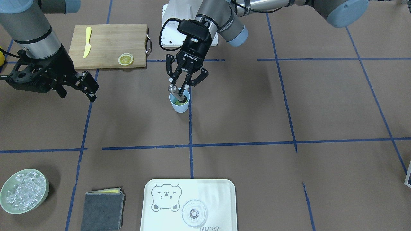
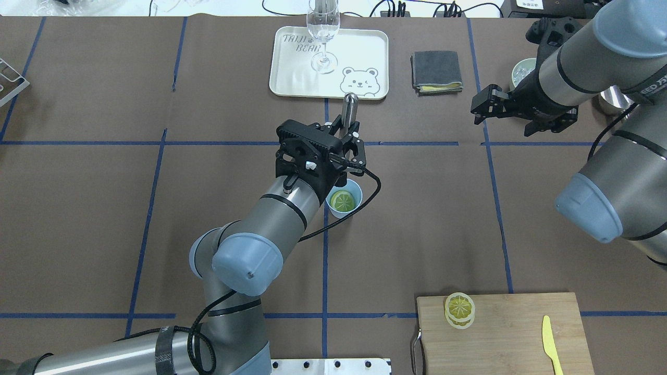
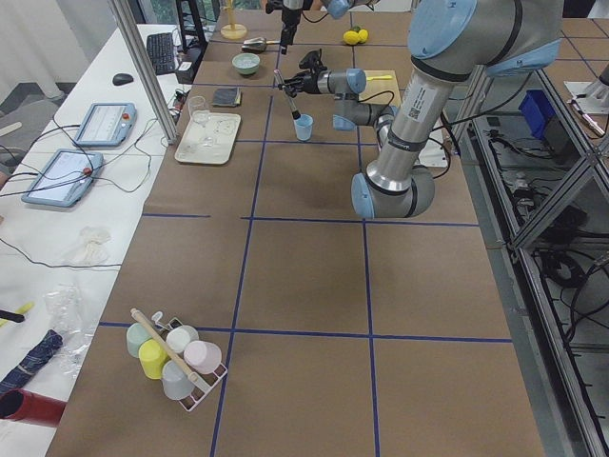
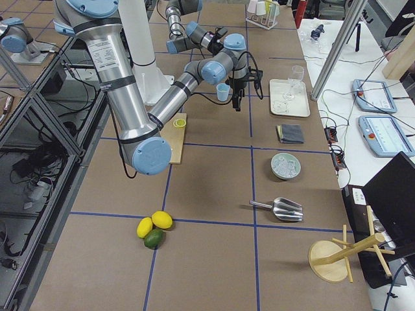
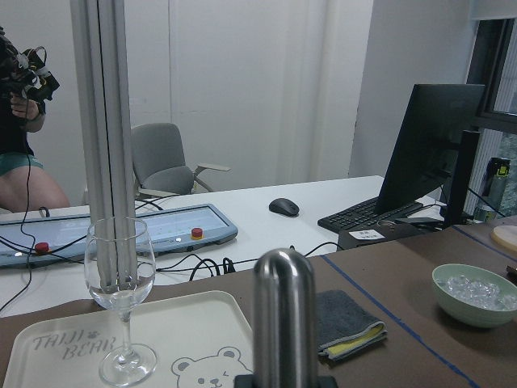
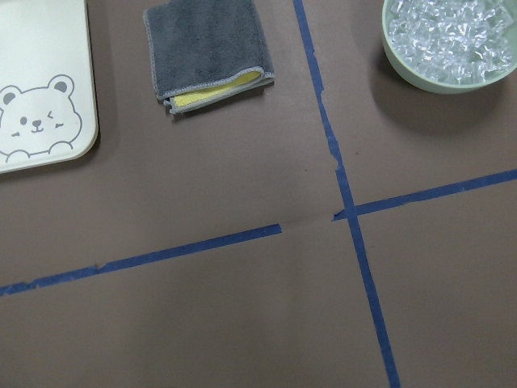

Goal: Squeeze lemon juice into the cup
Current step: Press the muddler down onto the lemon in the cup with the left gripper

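The light-blue cup stands upright near the table's middle and also shows in the overhead view. The yellow-green lemon slice lies inside it, segmented face up; from the front only a sliver of it shows. My left gripper hangs right over the cup, shut on a metal muddler. The muddler's dark lower end is still above the lemon. Its rounded top shows at the bottom centre of the left wrist view. My right gripper is open and empty, off to the side above bare table.
A wooden cutting board carries an orange-yellow slice and a yellow toy knife. A white bear tray holds a clear glass. A grey cloth and a green ice bowl lie beside it.
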Controlling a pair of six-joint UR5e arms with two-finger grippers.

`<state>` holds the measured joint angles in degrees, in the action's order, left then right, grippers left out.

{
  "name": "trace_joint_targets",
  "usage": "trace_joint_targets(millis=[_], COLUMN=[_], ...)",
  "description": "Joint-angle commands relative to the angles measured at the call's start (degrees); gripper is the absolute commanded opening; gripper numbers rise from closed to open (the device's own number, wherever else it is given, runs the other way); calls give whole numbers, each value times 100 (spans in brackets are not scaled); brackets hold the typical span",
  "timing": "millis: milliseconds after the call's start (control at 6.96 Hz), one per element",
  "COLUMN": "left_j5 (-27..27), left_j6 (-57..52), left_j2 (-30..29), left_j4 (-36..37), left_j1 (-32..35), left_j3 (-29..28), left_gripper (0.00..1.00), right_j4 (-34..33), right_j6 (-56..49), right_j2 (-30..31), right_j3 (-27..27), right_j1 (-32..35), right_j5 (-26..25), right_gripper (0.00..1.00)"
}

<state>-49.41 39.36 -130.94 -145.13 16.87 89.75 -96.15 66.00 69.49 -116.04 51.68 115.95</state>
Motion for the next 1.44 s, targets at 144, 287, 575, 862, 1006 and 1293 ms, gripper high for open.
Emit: trace_joint_targets(millis=[144,287,575,862,1006,1293], left_j5=[10,10,2,10,2,2], left_j6=[2,2,-16,-25,-25,-33], left_j2=[-63,-89,-142,-134,-134,-99], left_j4=[-6,-15,-59,-59,-59,-59], left_j1=[-158,-167,-158,-167,-167,-167], left_j3=[-220,-334,-510,-581,-607,-642], left_gripper=[0,0,0,0,0,0], right_j4=[0,0,0,-9,0,0], right_j6=[1,1,1,1,-8,-8], right_j2=[29,29,38,38,38,38], right_j3=[-7,-7,-7,-7,-7,-7], right_j1=[0,0,8,8,0,0], right_j5=[7,7,7,7,7,7], right_gripper=[100,100,100,100,100,100])
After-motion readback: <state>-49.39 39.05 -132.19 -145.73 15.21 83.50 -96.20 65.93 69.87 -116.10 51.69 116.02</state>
